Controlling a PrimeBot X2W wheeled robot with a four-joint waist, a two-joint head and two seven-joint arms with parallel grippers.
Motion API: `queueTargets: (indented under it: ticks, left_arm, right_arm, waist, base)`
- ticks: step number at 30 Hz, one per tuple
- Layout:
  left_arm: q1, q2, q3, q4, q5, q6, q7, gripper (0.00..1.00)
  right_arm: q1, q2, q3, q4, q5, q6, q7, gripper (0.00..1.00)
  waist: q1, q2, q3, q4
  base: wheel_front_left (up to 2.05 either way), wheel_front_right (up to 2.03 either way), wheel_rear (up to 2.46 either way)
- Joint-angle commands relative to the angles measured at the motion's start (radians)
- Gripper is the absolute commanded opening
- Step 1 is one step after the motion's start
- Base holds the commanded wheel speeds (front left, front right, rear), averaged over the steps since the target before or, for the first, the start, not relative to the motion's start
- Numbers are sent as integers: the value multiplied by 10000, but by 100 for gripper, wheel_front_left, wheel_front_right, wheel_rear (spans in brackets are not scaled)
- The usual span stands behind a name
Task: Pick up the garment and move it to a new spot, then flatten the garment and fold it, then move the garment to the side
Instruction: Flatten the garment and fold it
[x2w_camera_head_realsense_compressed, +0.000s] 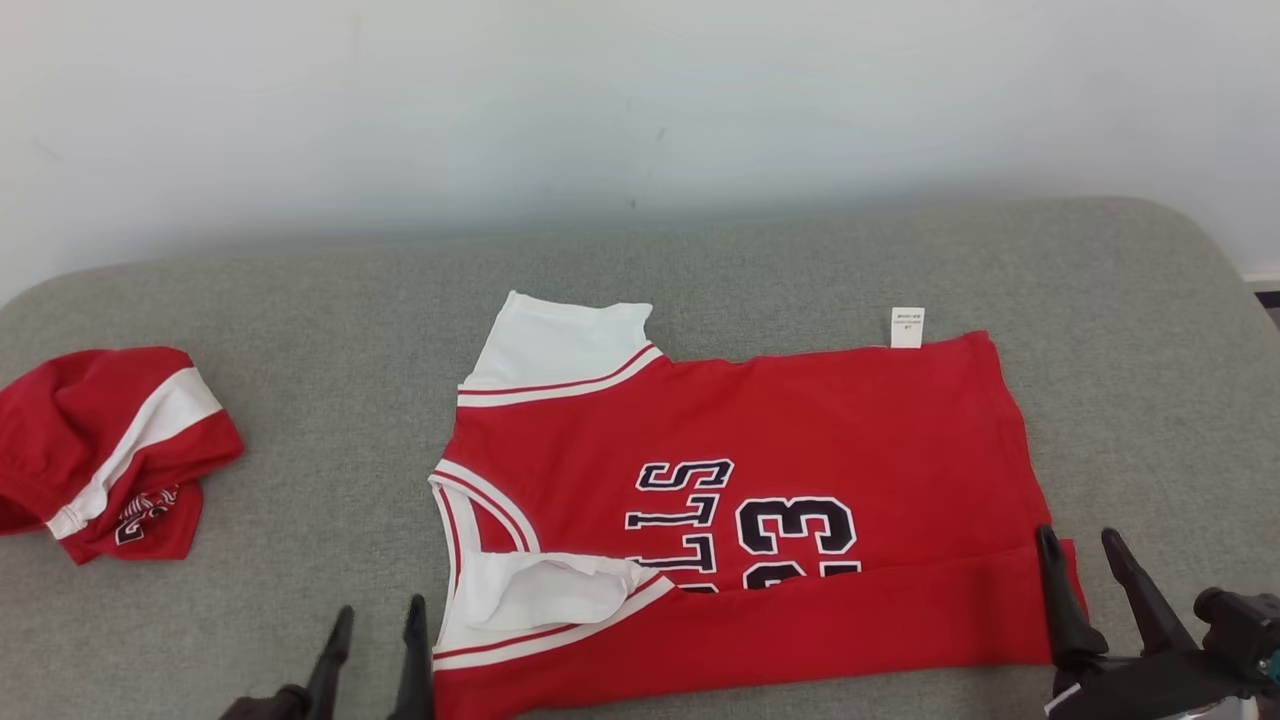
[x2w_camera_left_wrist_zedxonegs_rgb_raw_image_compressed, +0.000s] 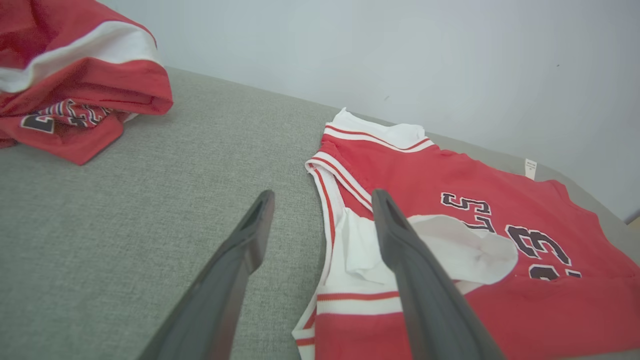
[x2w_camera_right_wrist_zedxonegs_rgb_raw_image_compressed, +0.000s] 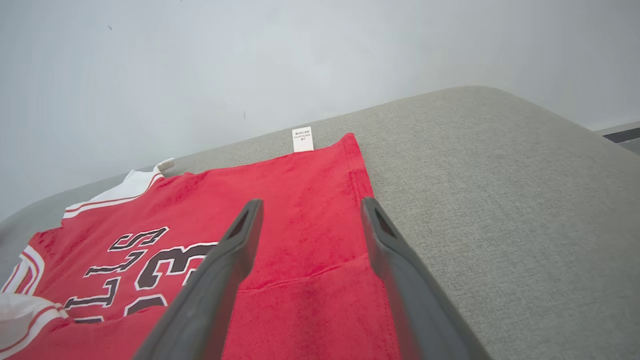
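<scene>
Red white-trimmed fabric jersey (x2w_camera_head_realsense_compressed: 800, 420) lies on grey upholstered bench (x2w_camera_head_realsense_compressed: 300, 300), near edge folded over. Left tool (x2w_camera_head_realsense_compressed: 380, 606), right tool (x2w_camera_head_realsense_compressed: 1078, 533): both spread apart, empty.

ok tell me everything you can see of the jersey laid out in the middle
The jersey is red knit with white sleeves, striped trim and dark white-edged lettering with 23. It lies flat on the grey cushion, neck to the left, its near edge folded up over the print. A white tag pokes from the far edge.
</scene>
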Motion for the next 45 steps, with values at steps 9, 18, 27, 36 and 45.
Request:
queueTargets:
  ticks: [9,18,27,36,45]
  left_arm:
    - [-10,-29,874,-918,1036,-45,-31,100]
    - [329,87,1466,-1413,1972,70,-31,100]
    - [1074,21,1605,-1891,2356,-76,-31,100]
    - [1386,-73,1752,-1976,2430,-243,-31,100]
    - [1441,-171,1808,-1888,2506,-288,-31,100]
  right_arm:
    - [176,560,-191,-1199,-1140,-24,-358,100]
    - [513,903,-558,-2035,-2233,-24,-428,100]
    - [1119,1208,-929,-2508,-2590,-25,-432,100]
    - [1431,1317,-1024,-2442,-2616,-25,-432,100]
    - [1432,1277,-943,-2285,-2646,-25,-422,100]
  waist:
    - [1,0,-338,-55]
    - [1,0,-460,-4]
    - [1,0,-538,59]
    - [1,0,-536,167]
    - [1,0,-548,178]
  base:
    - [0,0,0]
    - [0,0,0]
    - [0,0,0]
    - [0,0,0]
    - [0,0,0]
